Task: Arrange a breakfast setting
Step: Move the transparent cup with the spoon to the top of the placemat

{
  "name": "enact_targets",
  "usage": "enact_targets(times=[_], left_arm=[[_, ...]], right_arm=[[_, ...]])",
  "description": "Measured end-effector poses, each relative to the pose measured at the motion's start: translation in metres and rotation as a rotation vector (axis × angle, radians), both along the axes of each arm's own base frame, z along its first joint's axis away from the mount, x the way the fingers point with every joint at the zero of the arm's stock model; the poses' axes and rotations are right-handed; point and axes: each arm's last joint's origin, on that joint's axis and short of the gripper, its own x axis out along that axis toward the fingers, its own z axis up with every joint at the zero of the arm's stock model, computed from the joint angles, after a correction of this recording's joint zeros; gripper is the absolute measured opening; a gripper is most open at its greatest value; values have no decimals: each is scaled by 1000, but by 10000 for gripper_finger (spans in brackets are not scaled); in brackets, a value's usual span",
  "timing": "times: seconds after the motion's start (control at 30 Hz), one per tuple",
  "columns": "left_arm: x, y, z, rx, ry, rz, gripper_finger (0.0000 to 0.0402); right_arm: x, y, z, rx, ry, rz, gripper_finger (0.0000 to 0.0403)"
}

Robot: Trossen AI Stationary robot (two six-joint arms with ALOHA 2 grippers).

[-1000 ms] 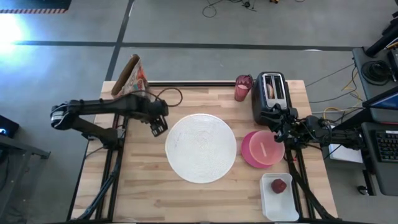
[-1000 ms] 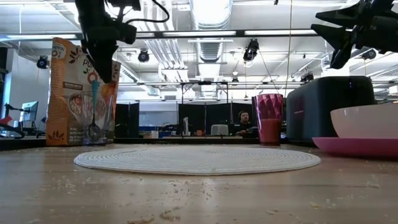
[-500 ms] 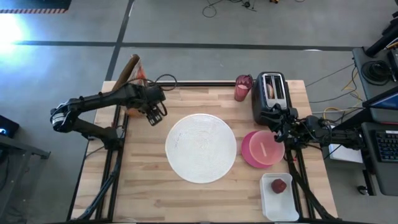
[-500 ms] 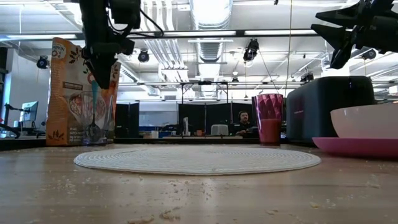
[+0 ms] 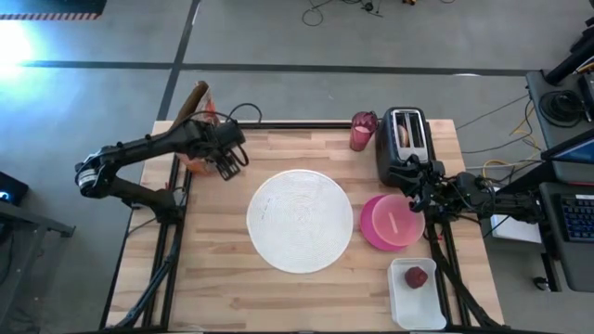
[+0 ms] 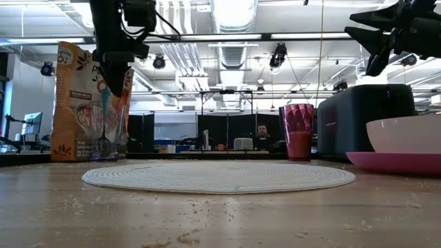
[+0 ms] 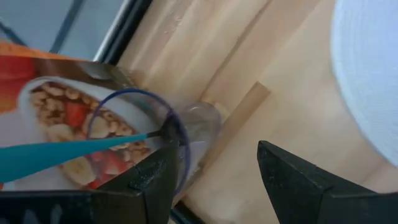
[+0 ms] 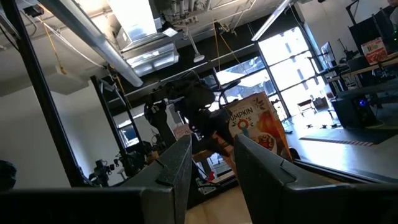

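Observation:
My left gripper [image 5: 228, 167] [image 7: 214, 180] hangs open at the table's far left, pointing steeply down just above a clear glass [image 7: 196, 127] [image 6: 103, 138]. A teal-handled spoon [image 7: 62, 152] [image 6: 105, 103] stands in the glass, leaning on its rim. The round white placemat [image 5: 299, 220] lies mid-table. To its right the peach bowl [image 5: 397, 223] sits on the magenta plate [image 5: 369, 227]. The pink cup [image 5: 362, 130] stands at the far edge. My right gripper [image 5: 415, 182] [image 8: 214, 168] waits open above the plate's far side, tipped upward.
The cereal bag [image 5: 198, 109] [image 6: 86, 103] stands right behind the glass at the far left corner. A black toaster [image 5: 404, 144] holding a bagel [image 5: 403, 133] stands far right. A white tray [image 5: 418, 297] with a small red fruit [image 5: 416, 276] lies near right.
My left gripper has swung from beside the placemat's left edge toward the table's far edge and the cereal bag, turning as it went, and now stands over the glass with the spoon. Its fingers have stayed open. Nothing on the table has moved.

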Motion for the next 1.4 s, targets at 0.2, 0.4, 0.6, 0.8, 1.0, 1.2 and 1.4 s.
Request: enact_targets(times=[0.2,0.4,0.6,0.8,1.0,1.2,1.4], left_arm=[[-6,7,-6,-2,22,41,200],[-10,12,-26,-12,47,54,200],[-9,13,-36,0,37,48,183],[-9,13,-36,9,36,51,98],[-8,14,-36,9,21,50,10],[-6,14,-37,-3,5,37,3],[-1,14,-35,-61,-63,-31,1]], right_arm=[[0,0,0,0,0,0,112],[0,0,0,0,0,0,112],[0,0,0,0,0,0,112],[0,0,0,0,0,0,112],[0,0,0,0,0,0,112],[0,0,0,0,0,0,112],[0,0,0,0,0,0,112]])
